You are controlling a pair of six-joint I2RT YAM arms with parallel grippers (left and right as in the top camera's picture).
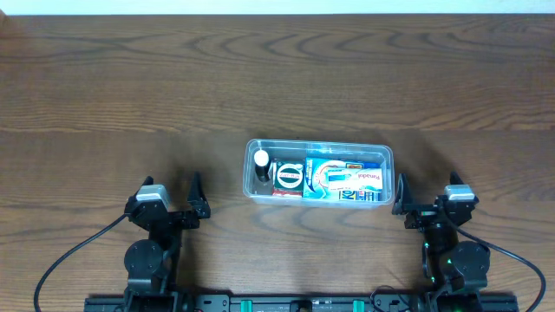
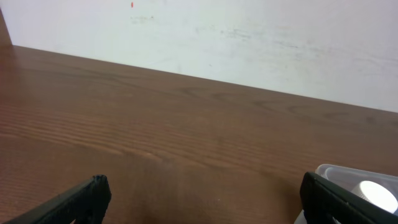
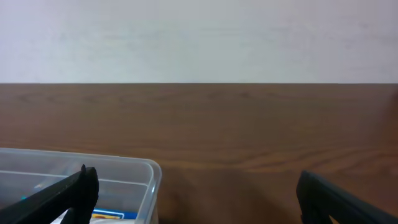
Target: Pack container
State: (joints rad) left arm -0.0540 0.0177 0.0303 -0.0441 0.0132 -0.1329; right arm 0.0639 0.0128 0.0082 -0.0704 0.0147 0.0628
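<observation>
The clear plastic container (image 1: 317, 147) sits at the middle of the wooden table. Inside it lie blue and white boxes (image 1: 347, 180), a square dark box with a round white logo (image 1: 289, 176) and a white-capped item (image 1: 261, 159). My left gripper (image 1: 171, 196) is open and empty, to the left of the container near the front edge. My right gripper (image 1: 428, 198) is open and empty, just right of the container. The container's corner shows in the left wrist view (image 2: 354, 177) and in the right wrist view (image 3: 146, 171). The left fingers (image 2: 202, 199) and right fingers (image 3: 196, 196) frame bare wood.
A pale wall (image 3: 199, 37) runs behind the table's far edge. Black cables (image 1: 69, 260) trail from the grippers out to the front edge.
</observation>
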